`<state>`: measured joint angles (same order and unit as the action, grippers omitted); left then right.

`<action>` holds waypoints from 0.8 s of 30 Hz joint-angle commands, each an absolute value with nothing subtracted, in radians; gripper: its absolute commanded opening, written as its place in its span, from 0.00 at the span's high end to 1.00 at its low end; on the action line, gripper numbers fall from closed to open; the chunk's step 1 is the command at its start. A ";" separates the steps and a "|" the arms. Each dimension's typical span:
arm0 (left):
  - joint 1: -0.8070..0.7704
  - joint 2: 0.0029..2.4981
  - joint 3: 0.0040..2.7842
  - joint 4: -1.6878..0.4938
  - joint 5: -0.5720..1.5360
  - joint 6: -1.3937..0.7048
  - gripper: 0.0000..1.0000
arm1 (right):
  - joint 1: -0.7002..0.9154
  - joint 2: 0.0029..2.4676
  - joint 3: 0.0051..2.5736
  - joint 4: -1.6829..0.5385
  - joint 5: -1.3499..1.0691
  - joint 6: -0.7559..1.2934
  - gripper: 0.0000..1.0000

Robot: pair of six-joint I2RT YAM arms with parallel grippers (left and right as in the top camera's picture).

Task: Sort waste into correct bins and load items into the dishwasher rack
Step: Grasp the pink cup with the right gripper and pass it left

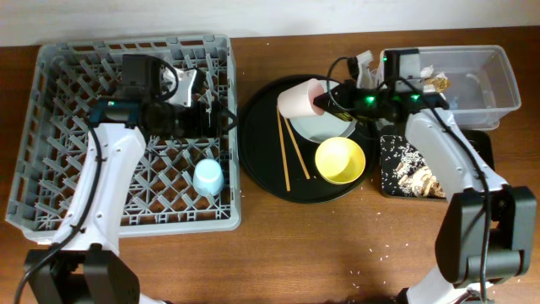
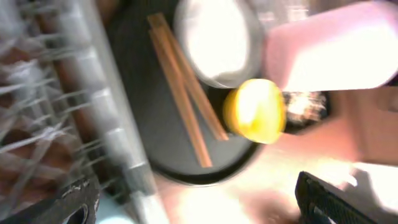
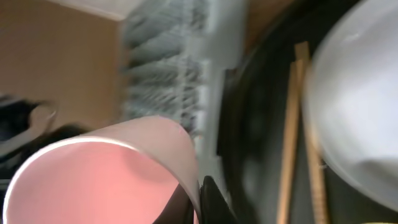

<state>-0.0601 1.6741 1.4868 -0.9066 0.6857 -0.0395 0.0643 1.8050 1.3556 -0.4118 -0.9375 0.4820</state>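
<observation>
Rack (image 1: pixel 135 221) beneath widely spread left fingers (image 1: pixel 224 116), right fingers (image 1: pixel 324 103) clamped on pink cup (image 1: pixel 295 100) rim

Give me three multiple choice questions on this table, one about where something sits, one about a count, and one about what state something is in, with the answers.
1. Where is the light blue cup?
A) in the dishwasher rack
B) in the clear tub
C) on the tabletop

2. How many chopsticks lie on the round black tray?
A) one
B) two
C) four

3. What is the right gripper doing?
A) open and empty
B) shut on a chopstick
C) shut on the pink cup

Answers:
1 A, the cup stands among the rack's pegs.
2 B, two wooden sticks lie side by side on the tray's left half.
3 C, its fingers pinch the rim of the tilted cup.
</observation>
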 commanded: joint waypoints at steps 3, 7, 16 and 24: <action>-0.009 1.690 1.502 -0.878 1.226 0.110 0.01 | 0.112 1.788 1.360 -0.365 -1.208 0.427 0.96; -0.003 1.691 1.502 -0.871 1.319 0.129 0.01 | 0.183 1.788 1.360 -0.244 -1.246 0.497 0.96; -0.006 1.692 1.502 -0.876 1.332 0.130 0.01 | 0.295 1.788 1.360 0.071 -1.237 0.724 0.96; -0.006 1.692 1.500 -0.878 1.380 0.130 0.09 | 0.336 1.791 1.360 0.147 -1.150 0.776 0.96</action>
